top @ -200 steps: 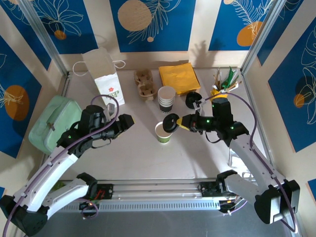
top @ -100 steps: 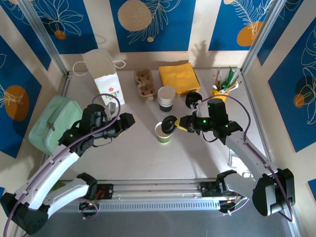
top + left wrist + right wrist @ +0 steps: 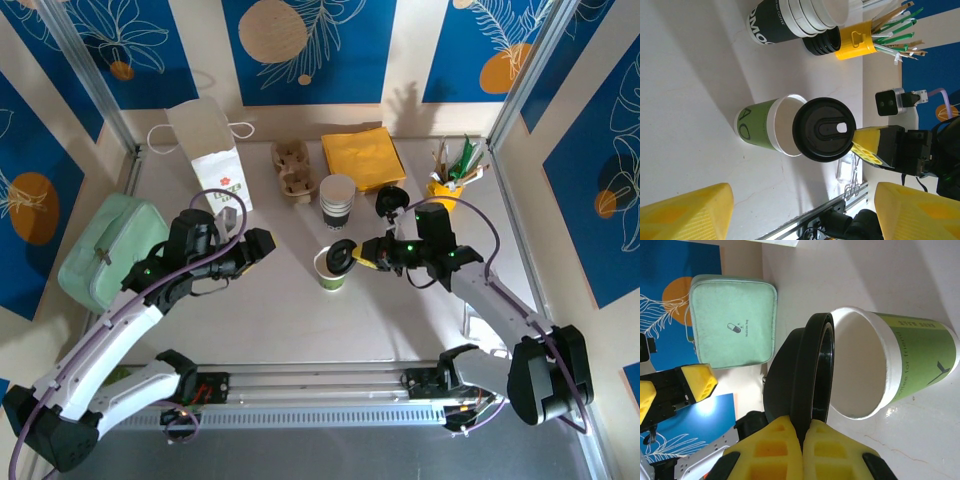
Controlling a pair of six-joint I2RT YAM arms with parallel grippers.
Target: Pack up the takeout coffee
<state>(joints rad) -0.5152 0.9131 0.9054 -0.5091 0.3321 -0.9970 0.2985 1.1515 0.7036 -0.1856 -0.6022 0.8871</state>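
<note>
1. Clamping the black lid [image 3: 342, 253] by its edge, the right gripper [image 3: 362, 256] is pressing its yellow fingers [image 3: 832, 450] together on the lid's rim.
2. The cup [image 3: 329, 272] is standing upright near the middle of the worktop [image 3: 300, 330], its long axis pointing straight up and its mouth lying open. It is sitting just to the left of the right gripper, on the side away from that arm's base.
3. The lid is hanging steeply tilted over the side of the cup's mouth nearest the right gripper. Its top face, with the sip hole, is facing the left arm, and its hollow underside is facing back toward the right arm. Whether its lower edge is touching the cup's rim is not showing clearly.
4. The left gripper [image 3: 262, 245] is hovering well apart from the cup on its left side, with its jaws standing wide and nothing between them. The right arm is sitting far nearer the cup.
5. Judging from this, the lidding step is under way and is not yet finished. The coming move is depending on bringing the lid flat and centring it over the mouth before pressing down; pushing while it is tilted could be tipping the light cup toward the left arm.
6. The paper bag [image 3: 215, 160] is standing upright toward the far left corner of the worktop, nearer the left arm.
</note>
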